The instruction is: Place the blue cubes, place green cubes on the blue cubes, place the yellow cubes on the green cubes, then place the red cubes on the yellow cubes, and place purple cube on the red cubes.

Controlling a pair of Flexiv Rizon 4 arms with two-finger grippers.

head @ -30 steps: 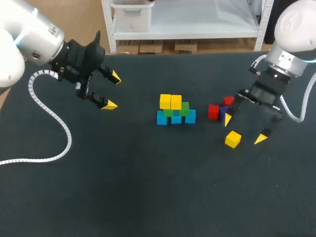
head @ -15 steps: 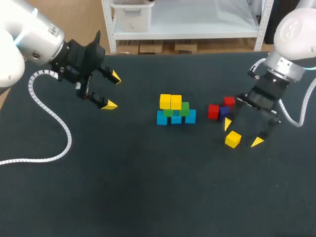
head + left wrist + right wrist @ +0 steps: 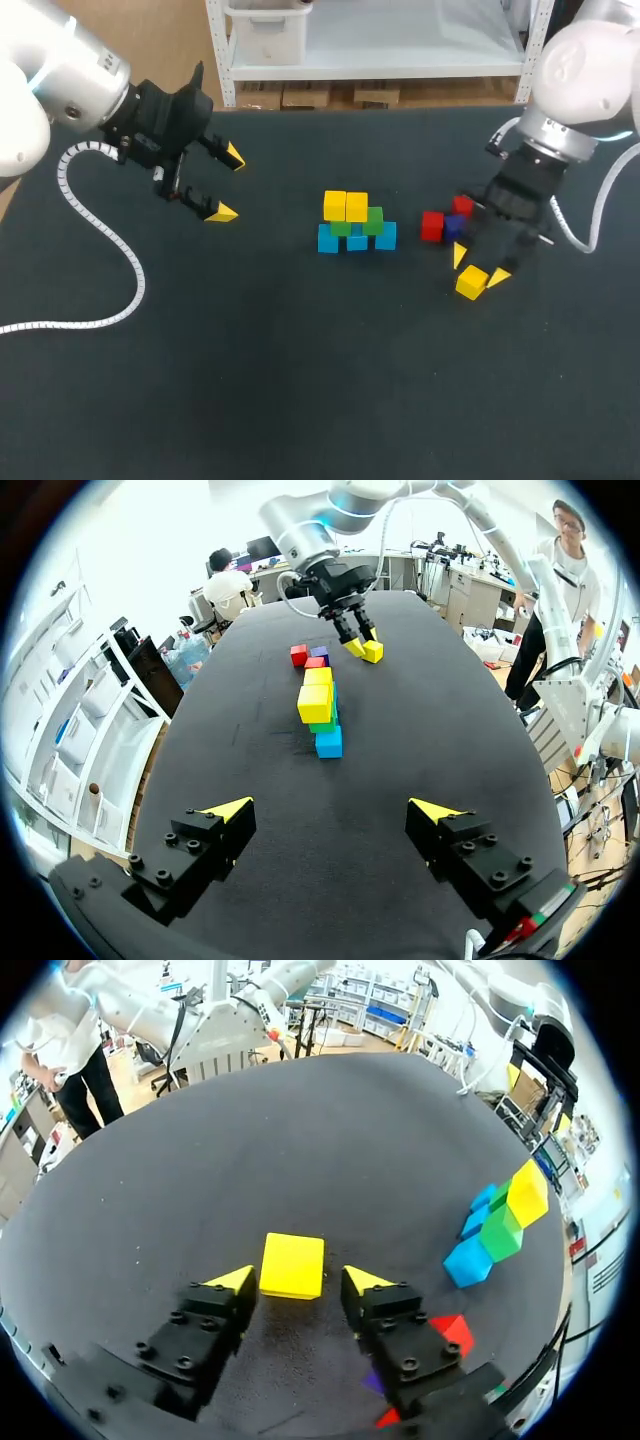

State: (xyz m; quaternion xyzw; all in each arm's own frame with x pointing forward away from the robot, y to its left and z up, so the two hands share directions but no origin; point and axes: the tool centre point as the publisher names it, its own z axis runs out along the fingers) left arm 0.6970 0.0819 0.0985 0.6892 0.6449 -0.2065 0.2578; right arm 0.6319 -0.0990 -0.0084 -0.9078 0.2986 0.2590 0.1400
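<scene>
**Currently: right hand straddles the loose yellow cube, no grip**

Stack sits mid-desk [image 3: 300,350]: three blue cubes [image 3: 328,239] in a row, two green cubes [image 3: 373,220] on them, two yellow cubes [image 3: 346,206] on top towards the stack's left end. Two red cubes [image 3: 431,226] and the purple cube [image 3: 453,225] are bunched together to the right of the stack, just beside the right arm's fingers. The loose yellow cube [image 3: 471,282] lies flat on the desk, near that cluster, apart from the stack.

Right hand [image 3: 478,267] is down at the desk, fingers spread, one tip on each side of the loose yellow cube. The wrist view shows narrow gaps on both sides, so it isn't pinched.

Left hand [image 3: 228,184] is over the desk's left side, well apart from the cubes, spread wide and holding nothing. Its white cable [image 3: 100,240] trails across the desk.
</scene>
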